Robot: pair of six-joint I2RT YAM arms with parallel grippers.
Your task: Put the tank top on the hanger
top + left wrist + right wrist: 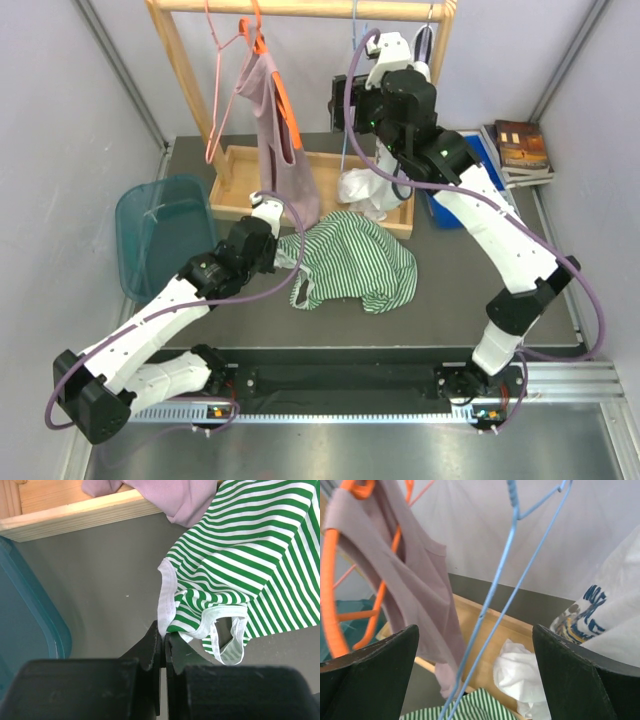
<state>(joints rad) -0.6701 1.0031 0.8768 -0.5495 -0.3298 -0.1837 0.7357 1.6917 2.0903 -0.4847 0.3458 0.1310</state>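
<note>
The green-and-white striped tank top [350,262] lies crumpled on the table in front of the wooden tray [232,205]. My left gripper [164,636] is shut on the tank top's [250,555] white-edged hem at its left side, low over the table. A strap loop [227,635] dangles beside the fingers. The light-blue wire hanger [349,130] hangs from the wooden rail [300,8]. My right gripper [475,630] is open up by the rail, and the hanger's [492,597] two wires pass between its fingers without touching them.
A mauve top on an orange hanger [275,120] and a bare pink hanger [222,80] hang on the rail's left. White cloth [365,190] lies in the tray. A teal bin [160,235] stands at the left. Books [520,150] are stacked at the back right.
</note>
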